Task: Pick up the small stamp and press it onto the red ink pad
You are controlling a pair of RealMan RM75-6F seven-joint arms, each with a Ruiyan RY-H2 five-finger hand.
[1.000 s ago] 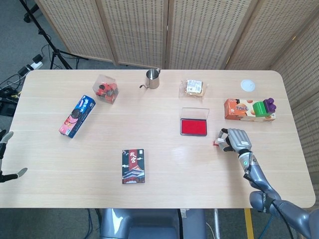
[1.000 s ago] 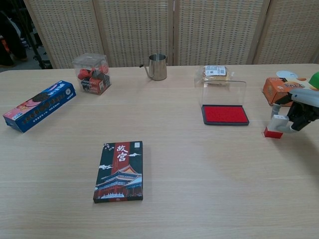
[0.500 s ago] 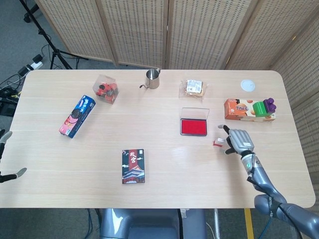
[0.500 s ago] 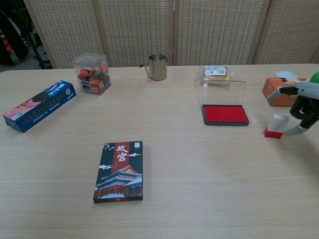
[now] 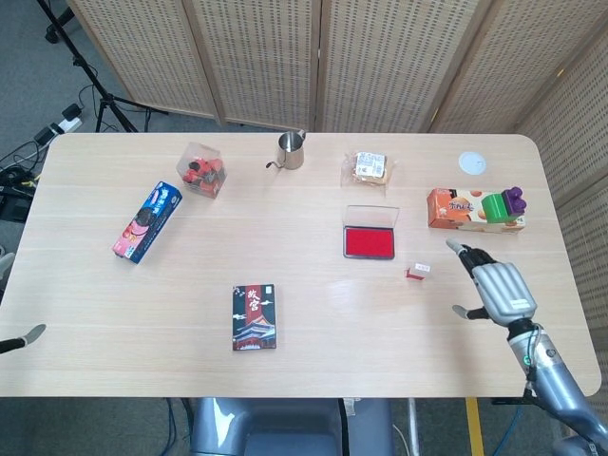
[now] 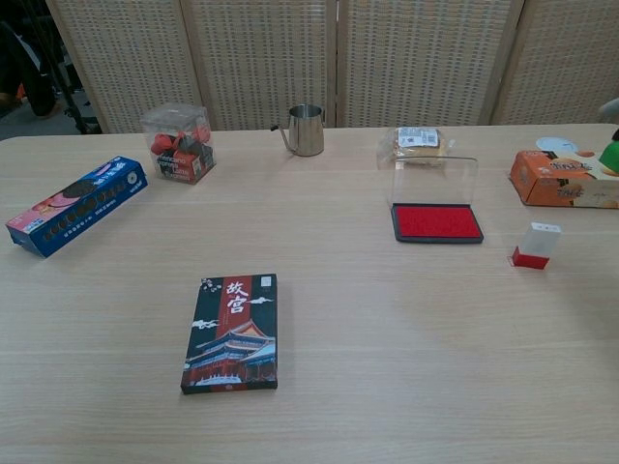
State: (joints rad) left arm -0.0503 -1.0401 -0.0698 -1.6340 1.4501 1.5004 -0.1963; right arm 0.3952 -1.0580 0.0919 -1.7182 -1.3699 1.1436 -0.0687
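The small stamp point(image 5: 418, 273) point(image 6: 535, 246), white with a red base, stands alone on the table just right of the red ink pad point(image 5: 369, 242) point(image 6: 436, 222), whose clear lid is raised. My right hand point(image 5: 496, 290) hovers to the right of the stamp and well apart from it, fingers spread, holding nothing; the chest view shows only a fingertip of it. Of my left hand point(image 5: 21, 339) only parts of two fingers show at the head view's left edge, far from the stamp.
An orange box point(image 5: 472, 209) with a green and purple toy sits behind the right hand. A snack packet point(image 5: 368, 167), metal cup point(image 5: 290, 150), clear box point(image 5: 201, 169), blue biscuit pack point(image 5: 146, 221) and dark booklet point(image 5: 254, 316) are spread over the table.
My right hand has let go of the stamp and pulled away to the right and upward, almost leaving the chest view. The stamp stays standing. My left hand slid further out of frame.
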